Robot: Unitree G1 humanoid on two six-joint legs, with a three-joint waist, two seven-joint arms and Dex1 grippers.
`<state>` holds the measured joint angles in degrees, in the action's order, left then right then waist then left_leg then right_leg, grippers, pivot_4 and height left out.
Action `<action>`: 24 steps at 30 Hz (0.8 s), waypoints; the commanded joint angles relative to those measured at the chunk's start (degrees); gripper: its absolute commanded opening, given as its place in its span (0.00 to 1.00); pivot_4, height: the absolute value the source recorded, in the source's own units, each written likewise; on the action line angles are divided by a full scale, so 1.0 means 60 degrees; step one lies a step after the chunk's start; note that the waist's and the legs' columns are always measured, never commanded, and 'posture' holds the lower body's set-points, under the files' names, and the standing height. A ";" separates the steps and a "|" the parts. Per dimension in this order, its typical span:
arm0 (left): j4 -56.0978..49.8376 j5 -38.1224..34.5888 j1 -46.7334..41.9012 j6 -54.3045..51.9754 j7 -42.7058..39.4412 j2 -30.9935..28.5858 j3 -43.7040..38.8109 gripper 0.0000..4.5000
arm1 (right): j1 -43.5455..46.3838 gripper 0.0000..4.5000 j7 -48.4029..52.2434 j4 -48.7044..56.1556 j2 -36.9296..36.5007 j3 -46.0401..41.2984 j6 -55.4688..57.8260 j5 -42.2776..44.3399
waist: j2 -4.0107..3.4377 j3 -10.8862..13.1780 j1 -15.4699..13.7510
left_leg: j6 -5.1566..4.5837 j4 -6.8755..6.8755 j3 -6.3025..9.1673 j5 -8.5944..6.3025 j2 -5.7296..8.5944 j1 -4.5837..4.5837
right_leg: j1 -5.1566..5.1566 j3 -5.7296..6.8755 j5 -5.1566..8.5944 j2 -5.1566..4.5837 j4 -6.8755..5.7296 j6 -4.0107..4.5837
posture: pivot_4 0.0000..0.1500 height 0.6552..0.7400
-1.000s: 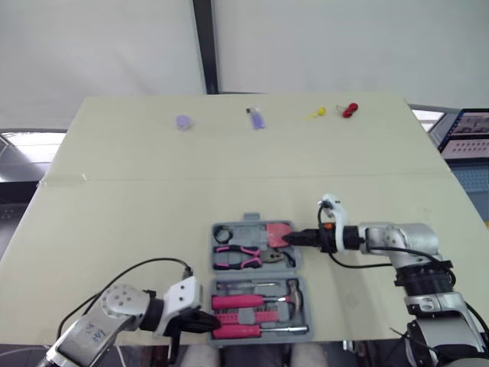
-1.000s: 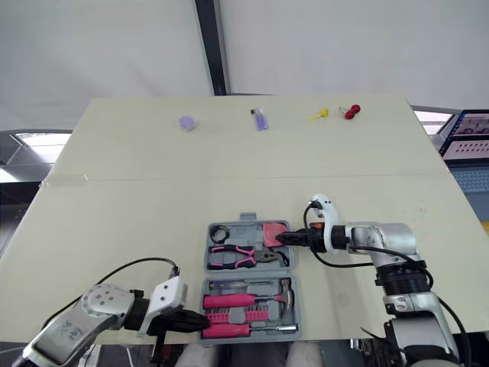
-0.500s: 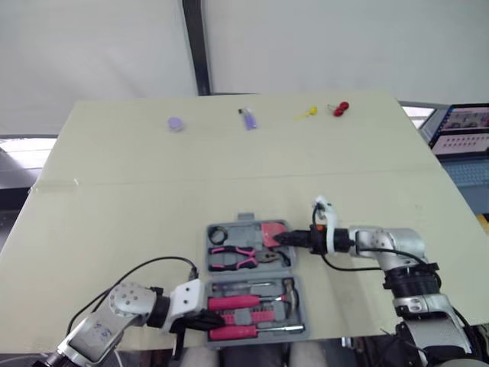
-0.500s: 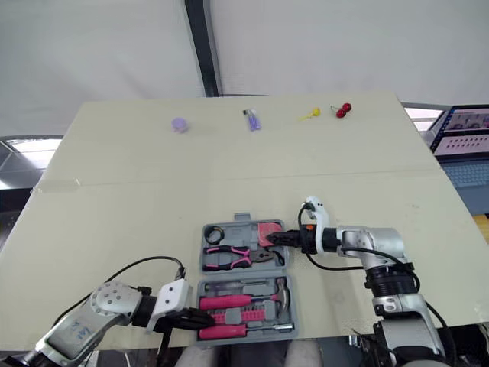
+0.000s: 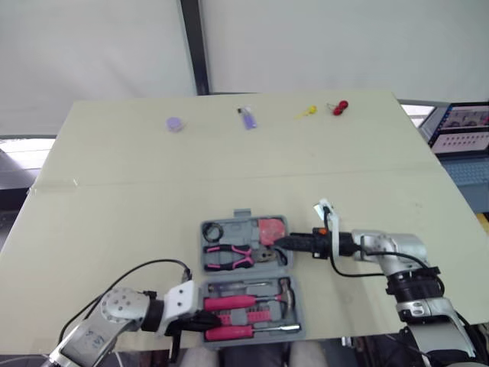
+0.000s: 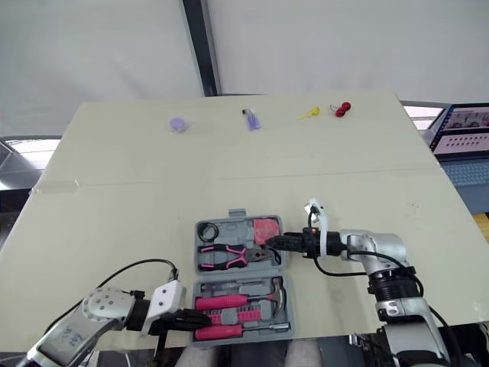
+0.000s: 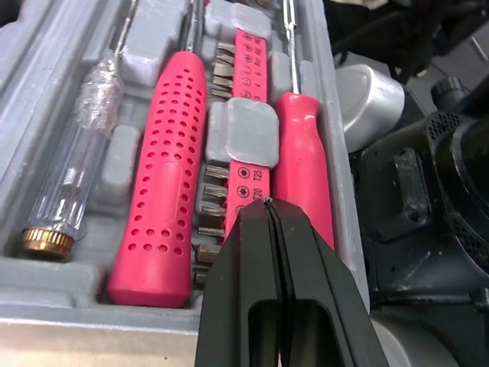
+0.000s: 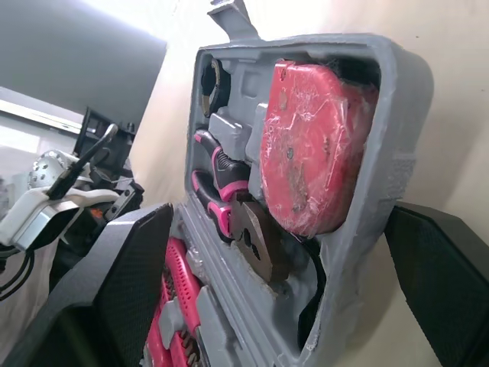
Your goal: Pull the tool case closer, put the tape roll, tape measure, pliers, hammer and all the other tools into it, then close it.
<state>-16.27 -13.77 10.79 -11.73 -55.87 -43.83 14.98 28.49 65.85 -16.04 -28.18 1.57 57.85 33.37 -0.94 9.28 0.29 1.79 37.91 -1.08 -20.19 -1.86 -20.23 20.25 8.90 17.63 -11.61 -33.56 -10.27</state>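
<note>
The grey tool case (image 5: pixel 248 274) lies open near the table's front edge. Its far half holds a tape roll (image 5: pixel 212 231), pink pliers (image 5: pixel 229 254) and a red tape measure (image 5: pixel 269 228). A hammer (image 5: pixel 283 292), pink- and clear-handled screwdrivers (image 7: pixel 164 176) and a bit set (image 7: pixel 243 134) fill the near half. My left gripper (image 5: pixel 208 323) is shut at the near half's left end, its tips (image 7: pixel 267 205) over the slim pink screwdriver. My right gripper (image 5: pixel 281 243) is open at the far half's right side, its fingers (image 8: pixel 92 306) straddling that wall beside the tape measure (image 8: pixel 313 145).
Small items lie along the table's far edge: a purple cap (image 5: pixel 175 122), a purple stick (image 5: pixel 247 118), a yellow piece (image 5: pixel 309 112) and a red piece (image 5: pixel 340 105). A screen (image 5: pixel 462 126) stands off the right side. The case's near wall sits close to the front edge.
The head camera shifted early on. Since half a second ago my right gripper has pushed left and the case's far half has slid slightly left with it. My left gripper stays at the near corner.
</note>
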 commanded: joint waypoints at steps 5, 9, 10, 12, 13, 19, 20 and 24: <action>0.0403 -0.0199 0.0904 -0.0430 0.0717 0.0449 -0.0621 0.00 | 0.0147 0.99 0.0997 0.0318 -0.0348 -0.0096 0.0011 0.0601 | -0.0001 0.0001 -0.0008 | 0.0000 0.0000 -0.0003 0.0000 0.0000 -0.0001 | 0.0000 -0.0001 0.0000 -0.0001 0.0001 0.0000 | 1.00 1.00; 0.0333 -0.0541 0.1309 -0.0489 0.1048 0.0905 -0.1075 0.00 | 0.0077 0.99 0.1403 0.0765 -0.0625 -0.0144 0.0246 0.0989 | 0.0000 0.0001 -0.0016 | 0.0000 0.0002 -0.0003 0.0000 0.0000 -0.0003 | 0.0001 -0.0001 0.0000 -0.0002 0.0002 0.0000 | 1.00 1.00; 0.0321 -0.0607 0.1403 -0.0475 0.1155 0.1038 -0.1193 0.00 | 0.0029 0.99 0.1530 0.0913 -0.0710 -0.0146 0.0322 0.1097 | -0.0002 0.0002 -0.0016 | 0.0000 0.0002 -0.0003 0.0000 0.0000 -0.0004 | 0.0001 -0.0001 0.0000 -0.0002 0.0003 0.0000 | 1.00 1.00; 0.0307 -0.0753 0.1565 -0.0452 0.1325 0.1288 -0.1395 0.00 | -0.0078 0.99 0.1753 0.1244 -0.0870 -0.0149 0.0482 0.1337 | -0.0002 0.0002 -0.0016 | 0.0001 0.0002 -0.0003 -0.0001 0.0000 -0.0005 | 0.0001 -0.0001 0.0000 -0.0002 0.0004 0.0000 | 1.00 1.00; 0.0300 -0.0844 0.1640 -0.0486 0.1379 0.1402 -0.1480 0.00 | -0.0124 0.99 0.1805 0.1406 -0.0943 -0.0137 0.0554 0.1428 | -0.0002 0.0002 -0.0021 | 0.0000 0.0002 -0.0003 -0.0001 0.0000 -0.0004 | 0.0001 -0.0001 0.0000 -0.0002 0.0004 0.0000 | 1.00 1.00; 0.0342 -0.1195 0.1969 -0.0622 0.1492 0.1830 -0.1743 0.00 | -0.0272 0.99 0.1878 0.2384 -0.1386 0.0065 0.0783 0.1713 | -0.0001 0.0002 -0.0036 | 0.0002 0.0007 -0.0004 -0.0002 0.0000 -0.0009 | 0.0002 -0.0001 0.0000 -0.0003 0.0005 0.0000 | 1.00 1.00; 0.0362 -0.1182 0.1980 -0.0601 0.1491 0.1866 -0.1751 0.00 | -0.0293 0.99 0.1889 0.2496 -0.1454 0.0100 0.0774 0.1722 | -0.0001 0.0002 -0.0038 | 0.0003 0.0008 -0.0003 -0.0002 0.0000 -0.0009 | 0.0002 -0.0001 0.0000 -0.0003 0.0005 0.0000 | 1.00 1.00; 0.0455 -0.1223 0.2027 -0.0573 0.1501 0.2000 -0.1765 0.00 | -0.0412 0.99 0.2004 0.3058 -0.1784 0.0156 0.0865 0.1935 | -0.0001 0.0002 -0.0043 | 0.0004 0.0009 -0.0004 -0.0003 0.0000 -0.0010 | 0.0001 -0.0001 0.0000 -0.0003 0.0007 0.0000 | 1.00 1.00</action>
<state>-15.59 -21.86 21.23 -14.26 -48.25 -31.68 5.37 26.15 75.87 -0.29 -38.29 2.42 62.69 42.66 -0.95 9.29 0.03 1.82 37.97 -1.10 -20.21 -1.86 -20.29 20.26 8.90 17.63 -11.63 -33.52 -10.27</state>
